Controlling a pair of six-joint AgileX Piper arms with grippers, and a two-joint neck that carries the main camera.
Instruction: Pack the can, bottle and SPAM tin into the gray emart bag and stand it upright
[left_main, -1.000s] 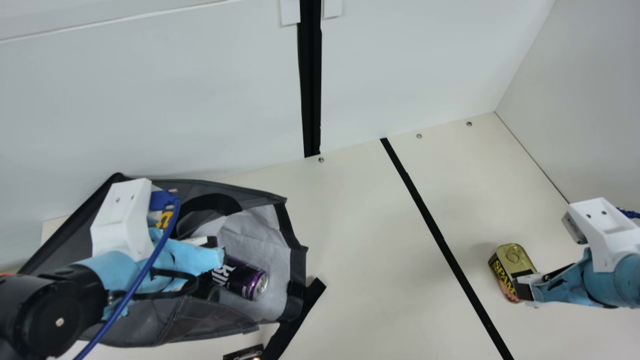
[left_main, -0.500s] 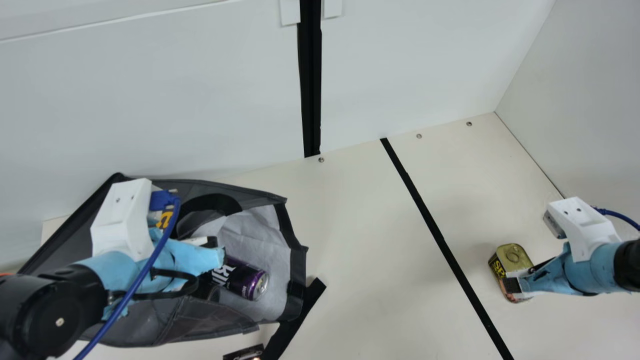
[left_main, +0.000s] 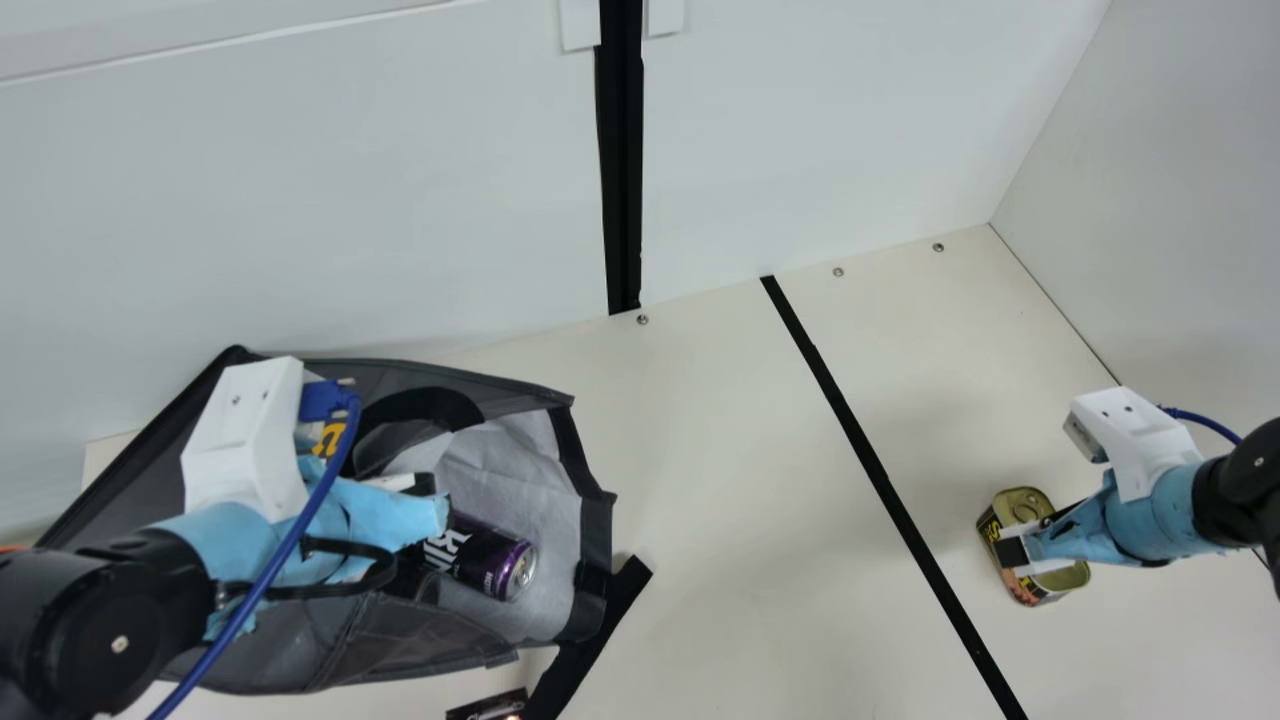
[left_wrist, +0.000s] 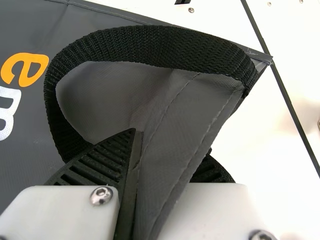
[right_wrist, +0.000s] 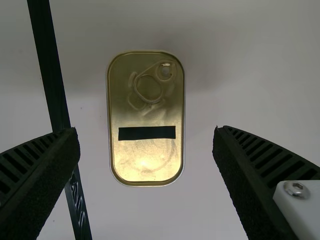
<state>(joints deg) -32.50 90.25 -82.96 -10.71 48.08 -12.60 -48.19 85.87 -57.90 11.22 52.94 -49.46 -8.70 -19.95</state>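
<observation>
Since the earlier frames, your right gripper has travelled leftward in the main view and now lies over the SPAM tin; your left gripper, the gray emart bag and the can keep their places.

At the left, your bag lies on its side on the cream table, its mouth turned toward the middle of the table and its pale lining exposed. Your left gripper is at the bag's upper layer; the left wrist view shows its two ribbed fingers on either side of a fold of gray fabric, pinching it, with a black webbing handle arching beyond. Orange and white letters mark the fabric beside the handle.

Just beside that gripper, your purple can lies on its side inside the bag, on the lining, its top end toward the mouth. A black strap extends from the mouth onto the table.

Between the bag and the tin, a black strip crosses the table at a slant.

At the right, your SPAM tin sits on the table beyond the strip, its gold lid and pull ring facing up, with a short black band across the lid. The jaws of your right gripper stand wide, one on each side of the tin and apart from it in the right wrist view.
</observation>
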